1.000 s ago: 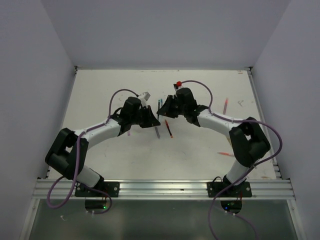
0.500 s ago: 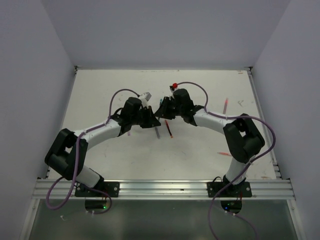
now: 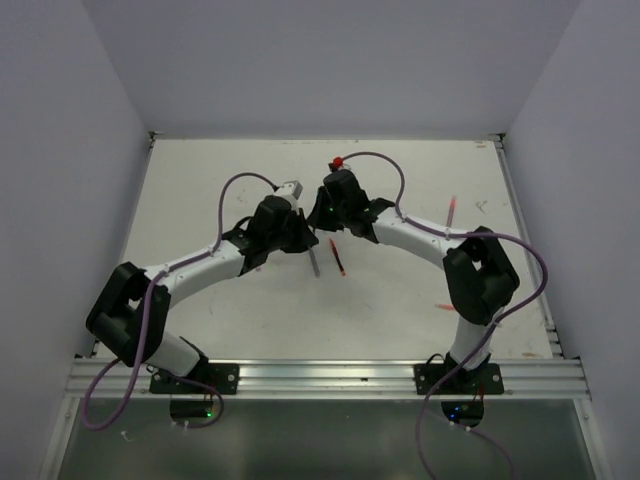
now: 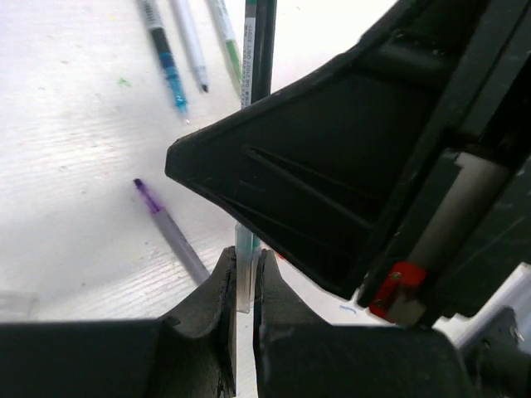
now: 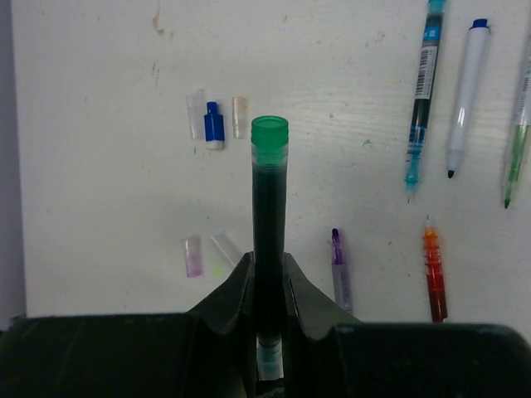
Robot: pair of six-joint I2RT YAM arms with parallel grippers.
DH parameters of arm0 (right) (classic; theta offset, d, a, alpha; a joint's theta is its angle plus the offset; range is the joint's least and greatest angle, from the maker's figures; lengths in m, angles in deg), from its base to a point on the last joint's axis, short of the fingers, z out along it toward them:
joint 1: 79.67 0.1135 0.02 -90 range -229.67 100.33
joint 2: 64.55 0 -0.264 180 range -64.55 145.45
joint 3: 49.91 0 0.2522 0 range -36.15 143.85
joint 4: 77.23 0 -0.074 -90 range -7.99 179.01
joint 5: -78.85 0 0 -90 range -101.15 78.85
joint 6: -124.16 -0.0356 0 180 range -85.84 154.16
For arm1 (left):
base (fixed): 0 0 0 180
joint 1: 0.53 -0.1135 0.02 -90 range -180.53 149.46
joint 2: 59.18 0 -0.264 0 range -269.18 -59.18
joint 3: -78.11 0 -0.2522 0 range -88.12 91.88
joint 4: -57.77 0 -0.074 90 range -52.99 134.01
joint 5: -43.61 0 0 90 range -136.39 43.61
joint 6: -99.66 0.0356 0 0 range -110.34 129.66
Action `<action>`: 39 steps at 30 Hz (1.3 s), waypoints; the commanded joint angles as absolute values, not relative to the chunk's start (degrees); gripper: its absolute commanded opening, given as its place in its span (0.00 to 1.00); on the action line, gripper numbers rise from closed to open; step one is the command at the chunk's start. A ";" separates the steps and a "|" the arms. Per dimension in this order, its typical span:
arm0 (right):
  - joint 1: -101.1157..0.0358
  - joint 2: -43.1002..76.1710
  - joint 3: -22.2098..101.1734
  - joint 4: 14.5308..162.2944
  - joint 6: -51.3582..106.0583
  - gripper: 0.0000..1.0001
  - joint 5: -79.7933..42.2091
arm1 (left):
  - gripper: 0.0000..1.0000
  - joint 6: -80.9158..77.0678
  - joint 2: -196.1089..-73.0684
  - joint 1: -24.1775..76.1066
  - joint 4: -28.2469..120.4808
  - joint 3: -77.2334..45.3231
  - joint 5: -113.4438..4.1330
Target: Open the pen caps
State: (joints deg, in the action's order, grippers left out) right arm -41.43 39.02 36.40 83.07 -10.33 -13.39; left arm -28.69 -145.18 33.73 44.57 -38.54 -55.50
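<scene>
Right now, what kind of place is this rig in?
Probably a lab robot test cell: white, ink-stained tabletop boxed in by plain grey walls, two white-and-black arms bolted to an aluminium rail, loose coloured plastic pens scattered.

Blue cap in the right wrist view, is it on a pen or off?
Off. The blue cap lies loose on the table between one clear cap and another, no pen body attached.

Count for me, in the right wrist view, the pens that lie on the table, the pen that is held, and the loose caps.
Pens lying flat: 5 (teal pen, white pen, green pen, purple pen, orange pen)
Green-capped pen in the right gripper: 1
Blue cap, loose: 1
Clear caps, loose: 4
Total: 11
</scene>
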 commanded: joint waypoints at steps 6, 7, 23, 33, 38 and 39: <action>-39.93 40.48 49.37 72.56 2.33 0.00 6.81 | 0.00 -23.96 -138.56 37.00 33.00 -38.19 -30.98; -40.64 40.74 48.50 74.92 4.87 0.00 0.95 | 0.00 -22.53 -136.72 36.47 40.86 -40.81 -36.32; -52.68 51.81 62.28 57.30 12.80 0.00 -8.43 | 0.00 -29.71 -140.73 22.50 25.56 -31.80 -21.09; -56.81 57.71 63.42 58.33 14.56 0.00 -10.71 | 0.00 -29.20 -153.03 16.17 28.01 -28.63 -18.97; -58.04 59.37 63.86 59.04 14.83 0.00 -10.89 | 0.00 -26.65 -153.67 15.37 32.93 -28.71 -24.33; -58.22 59.82 64.22 58.69 14.74 0.00 -10.89 | 0.00 -26.73 -153.67 15.37 33.55 -28.71 -24.07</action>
